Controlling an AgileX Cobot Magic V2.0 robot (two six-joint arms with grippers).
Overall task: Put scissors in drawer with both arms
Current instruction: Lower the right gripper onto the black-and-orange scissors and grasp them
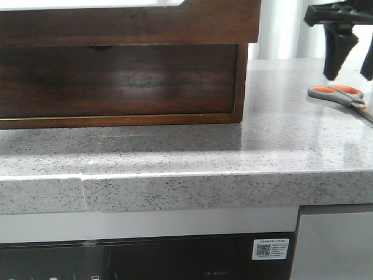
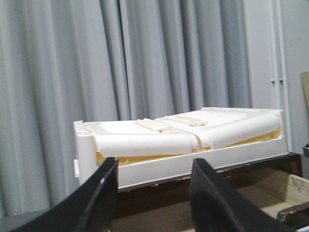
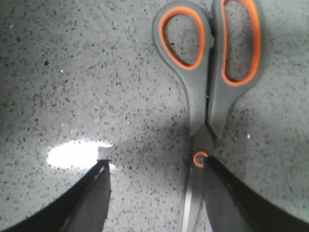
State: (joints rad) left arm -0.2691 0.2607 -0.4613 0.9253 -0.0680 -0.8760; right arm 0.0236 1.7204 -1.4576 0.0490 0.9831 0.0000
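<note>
The speckled grey countertop (image 1: pixel 280 146) carries a dark wooden cabinet (image 1: pixel 128 23) at its left rear; the drawer (image 1: pixel 116 79) sits open, sticking out of it. At the far right, the scissors (image 1: pixel 339 95) lie flat on the stone, blades closed, well apart from the cabinet. The right gripper (image 3: pixel 157 193) hangs directly above them, jaws spread and empty. The left gripper (image 2: pixel 153 193) is raised, jaws apart, holding nothing.
</note>
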